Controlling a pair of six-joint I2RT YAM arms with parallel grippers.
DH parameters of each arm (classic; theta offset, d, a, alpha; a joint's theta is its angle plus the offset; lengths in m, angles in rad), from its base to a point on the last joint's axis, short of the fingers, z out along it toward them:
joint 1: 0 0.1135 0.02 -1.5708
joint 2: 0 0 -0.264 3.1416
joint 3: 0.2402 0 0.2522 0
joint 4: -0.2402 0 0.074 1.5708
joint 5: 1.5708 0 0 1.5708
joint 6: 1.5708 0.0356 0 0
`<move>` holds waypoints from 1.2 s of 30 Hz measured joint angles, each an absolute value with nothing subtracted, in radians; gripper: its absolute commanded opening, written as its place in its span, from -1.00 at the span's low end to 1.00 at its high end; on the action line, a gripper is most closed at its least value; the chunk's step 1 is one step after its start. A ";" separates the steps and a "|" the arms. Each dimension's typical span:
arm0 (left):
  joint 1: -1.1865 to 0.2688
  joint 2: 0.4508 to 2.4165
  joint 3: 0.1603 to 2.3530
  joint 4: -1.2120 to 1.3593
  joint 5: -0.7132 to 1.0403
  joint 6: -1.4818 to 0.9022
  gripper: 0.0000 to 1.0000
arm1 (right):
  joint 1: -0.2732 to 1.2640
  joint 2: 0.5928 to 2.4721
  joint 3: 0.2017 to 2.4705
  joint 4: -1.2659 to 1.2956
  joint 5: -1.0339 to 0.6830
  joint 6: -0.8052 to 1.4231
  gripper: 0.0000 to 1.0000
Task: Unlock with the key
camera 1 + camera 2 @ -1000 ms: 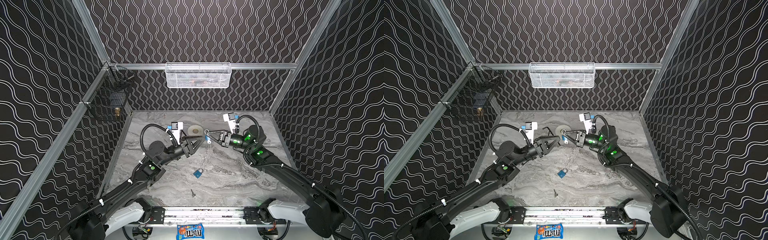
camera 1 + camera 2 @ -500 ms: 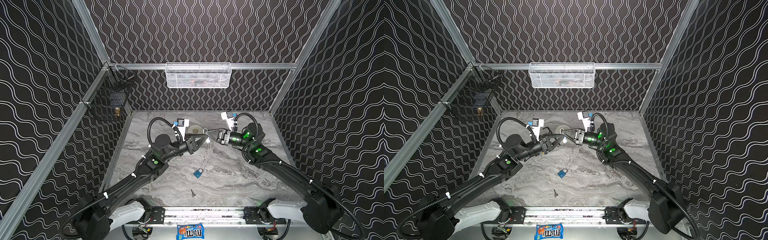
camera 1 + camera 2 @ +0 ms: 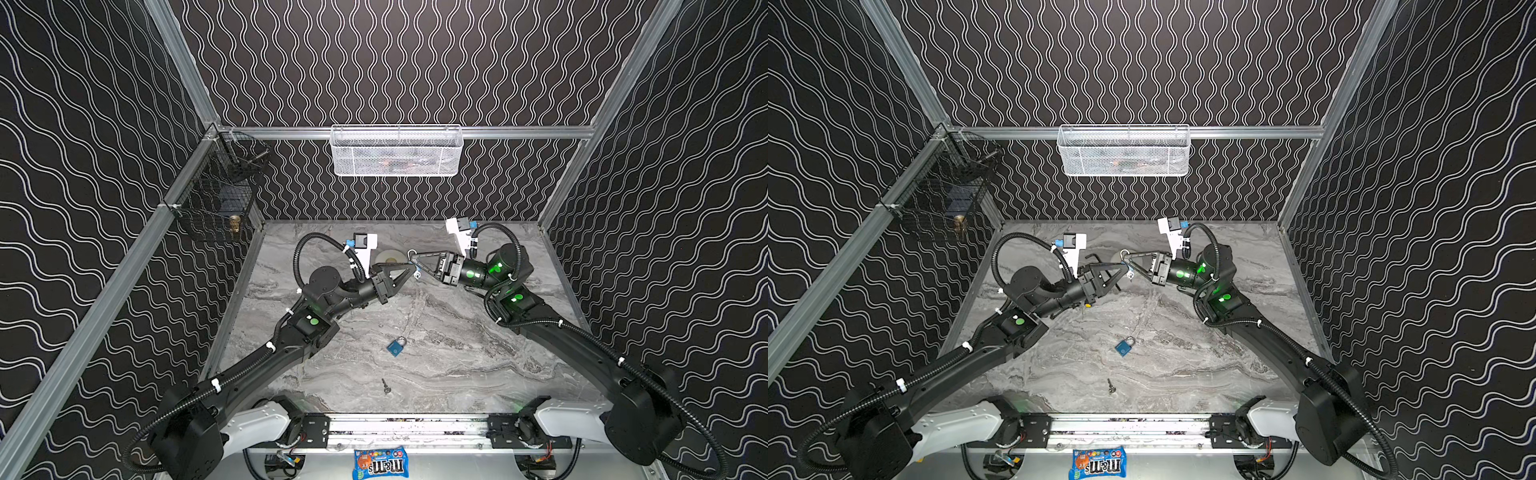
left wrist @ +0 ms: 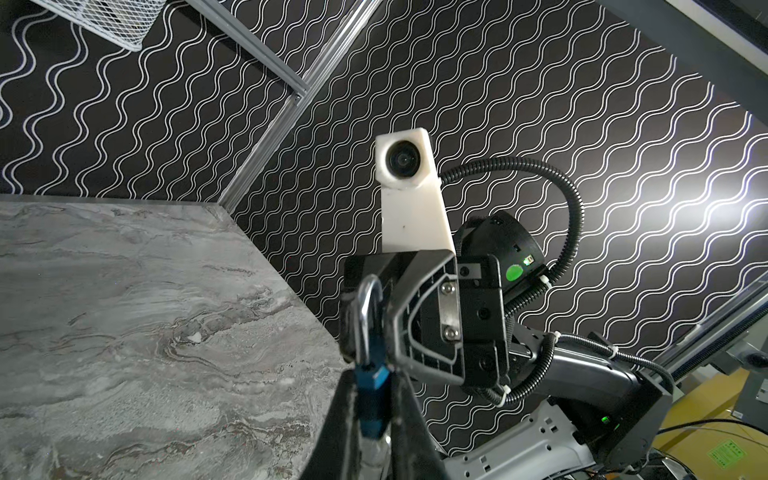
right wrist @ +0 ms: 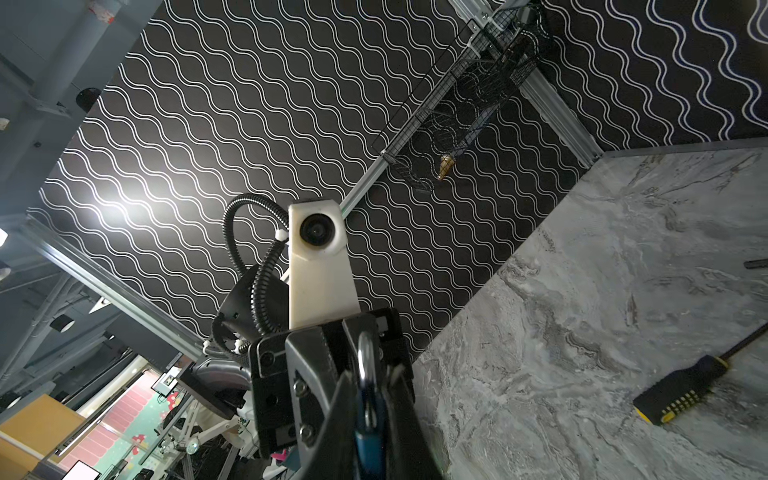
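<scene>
A blue padlock (image 5: 370,444) with a silver shackle (image 3: 411,253) hangs in the air over the back middle of the table. My right gripper (image 3: 414,261) is shut on its blue body. My left gripper (image 3: 412,271) meets it tip to tip from the left, and its fingers press both sides of the same blue body (image 4: 372,395). In the left wrist view the shackle (image 4: 365,316) rises above my fingertips (image 4: 353,386). A small silver key (image 3: 386,387) lies loose near the table's front, far from both grippers.
A second blue padlock (image 3: 396,347) lies on the marble table (image 3: 478,357) in the middle. A black and yellow screwdriver (image 5: 681,395) and a pale disc (image 3: 390,257) lie towards the back. A white mesh basket (image 3: 397,151) and a black wire basket (image 3: 216,199) hang on the walls.
My left arm has reached right to the right gripper, and its jaws have closed onto the held padlock. The right gripper has hardly moved, still gripping.
</scene>
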State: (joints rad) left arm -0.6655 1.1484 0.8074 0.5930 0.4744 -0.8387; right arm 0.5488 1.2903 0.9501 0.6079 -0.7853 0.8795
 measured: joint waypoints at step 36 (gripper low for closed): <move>-0.670 1.166 0.735 0.696 0.368 -0.884 -1.00 | 0.509 1.288 0.902 0.587 -0.803 0.945 -0.70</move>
State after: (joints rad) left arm -0.6697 1.1664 0.7345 0.6964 0.3676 -0.8841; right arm 0.5095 1.2881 0.9020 0.5865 -0.8028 0.9455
